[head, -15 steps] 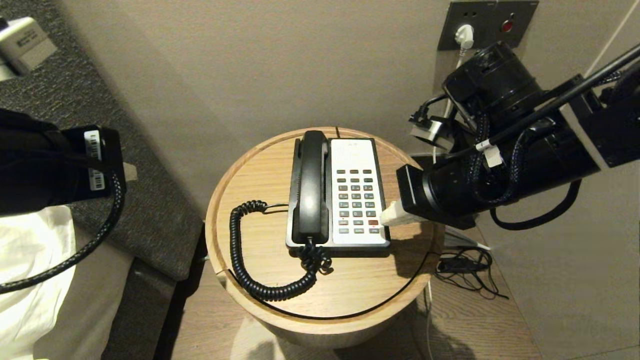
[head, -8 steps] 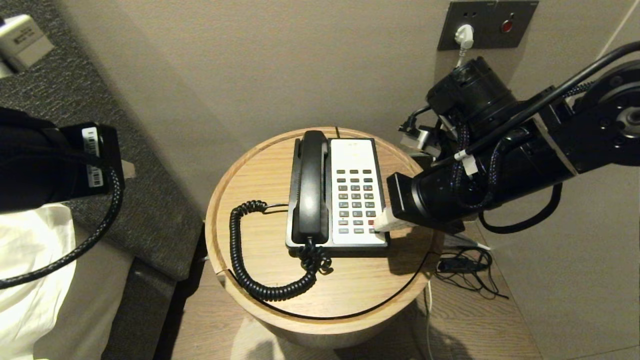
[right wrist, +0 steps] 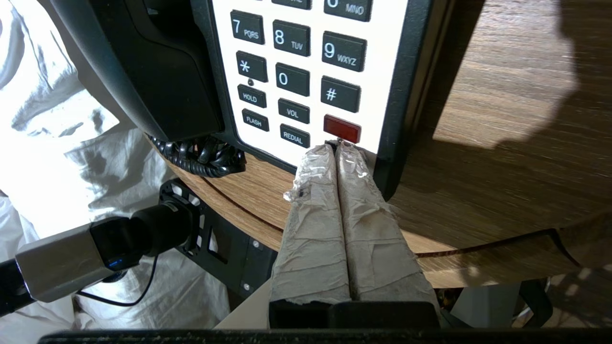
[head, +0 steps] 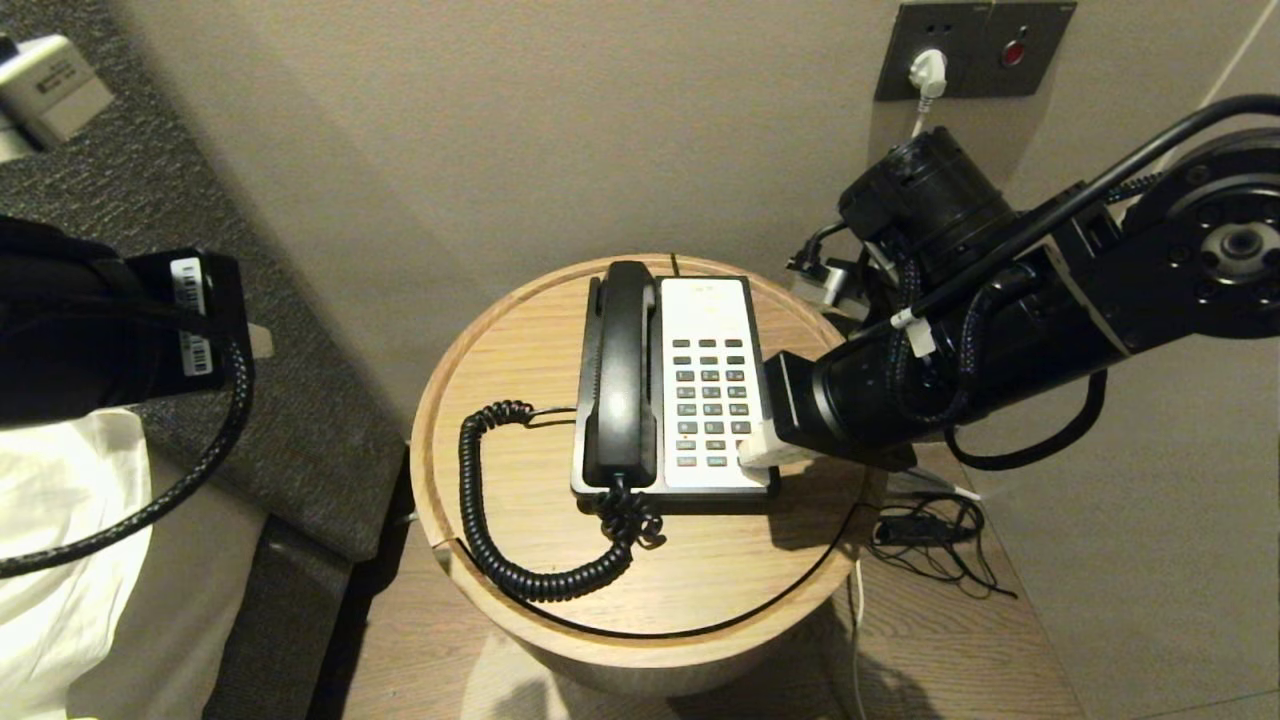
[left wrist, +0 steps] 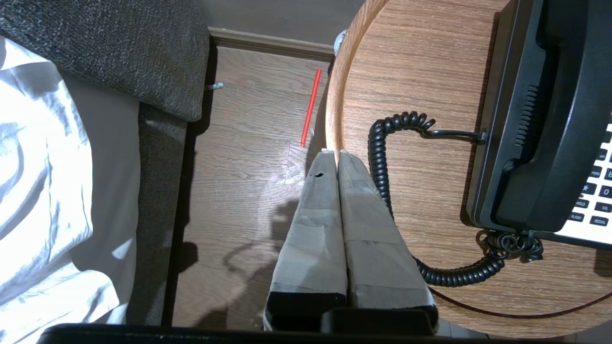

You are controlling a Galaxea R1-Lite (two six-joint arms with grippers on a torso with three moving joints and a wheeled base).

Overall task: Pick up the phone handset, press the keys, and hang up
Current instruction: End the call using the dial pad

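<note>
The black phone handset (head: 620, 370) (left wrist: 550, 119) (right wrist: 162, 71) lies in its cradle on the left side of the black-and-white phone base (head: 712, 305). Its coiled cord (head: 500, 520) (left wrist: 380, 157) loops over the table. My right gripper (head: 752, 452) (right wrist: 336, 145) is shut. Its taped tips sit on the lower right corner of the keys (head: 710, 400), just below the red key (right wrist: 342, 128); whether a key is pressed down I cannot tell. My left gripper (left wrist: 336, 154) is shut and empty, hanging off the table's left rim, apart from the cord.
The phone stands on a round wooden table (head: 700, 580) with a raised rim. A wall plate with a white plug (head: 930, 70) is behind; loose cables (head: 930, 540) lie on the floor at right. A bed with a white sheet (head: 60, 560) is at left. A red stick (left wrist: 310, 107) lies on the floor.
My right arm has barely moved, its shut tips staying at the keypad's lower right corner. The left arm and the handset have not moved.
</note>
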